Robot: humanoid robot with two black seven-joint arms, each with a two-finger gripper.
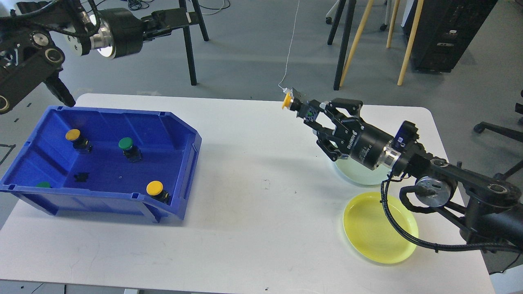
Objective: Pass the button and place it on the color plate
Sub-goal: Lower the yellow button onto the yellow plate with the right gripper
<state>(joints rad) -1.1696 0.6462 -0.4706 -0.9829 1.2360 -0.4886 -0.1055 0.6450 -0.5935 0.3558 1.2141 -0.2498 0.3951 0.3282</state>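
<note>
My right gripper (307, 112) is shut on a yellow-capped button (288, 101) and holds it in the air over the table's back edge, up and left of the pale green plate (356, 174). The yellow plate (380, 227) lies nearer, at the front right, with nothing on it. My left gripper (186, 18) is high at the top left, far from the button and holding nothing that I can see; its fingers look like one dark bar.
A blue bin (179, 163) on the left holds two yellow buttons (72, 134) (154, 187), a green button (125, 143) and another green one (42, 184) at its front wall. Chair and easel legs stand behind the table.
</note>
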